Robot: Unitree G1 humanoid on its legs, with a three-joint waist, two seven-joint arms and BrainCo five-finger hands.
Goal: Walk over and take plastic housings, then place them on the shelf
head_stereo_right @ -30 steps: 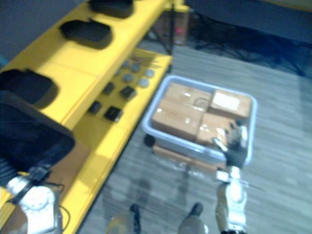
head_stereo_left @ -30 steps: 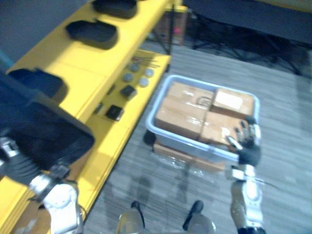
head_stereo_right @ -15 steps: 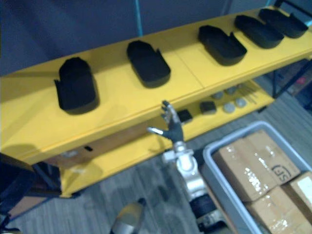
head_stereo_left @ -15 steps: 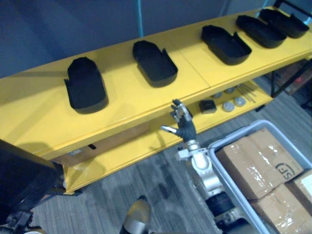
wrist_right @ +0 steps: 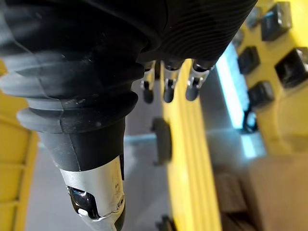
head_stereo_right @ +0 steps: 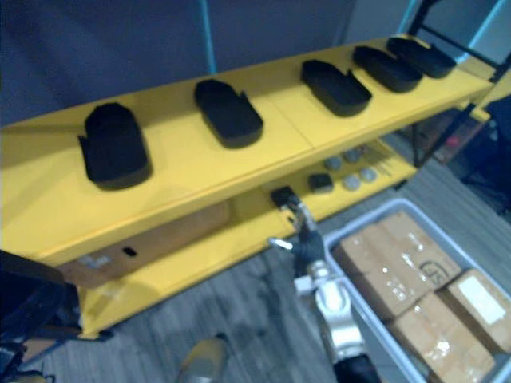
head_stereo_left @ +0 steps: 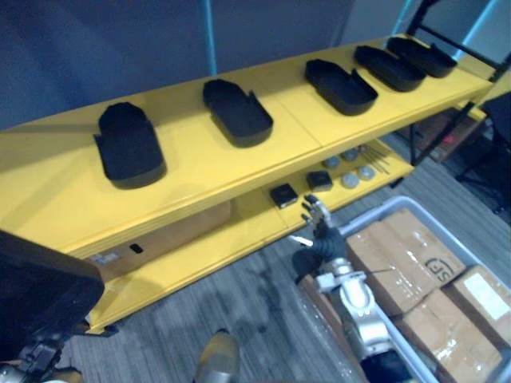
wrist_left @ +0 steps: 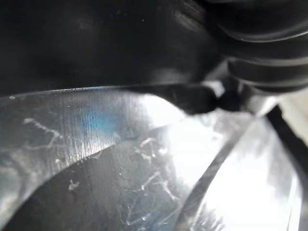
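Five housings (head_stereo_left: 236,112) are sitting on the shelf (head_stereo_left: 188,155) across the upper frame; a sixth housing (head_stereo_left: 40,289) is looming lower left. Right hand (head_stereo_left: 321,238) is hovering mid-frame, fingers apart; left hand's (wrist_left: 257,50) grip cannot be told.

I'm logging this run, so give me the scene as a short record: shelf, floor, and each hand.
Top shelf: five black housings in a row
Lower shelf: small black blocks, grey discs
Floor: grey bin of cardboard boxes
Right hand: open, empty, raised before the lower shelf
Left hand: at a large black housing, near left; grip hidden
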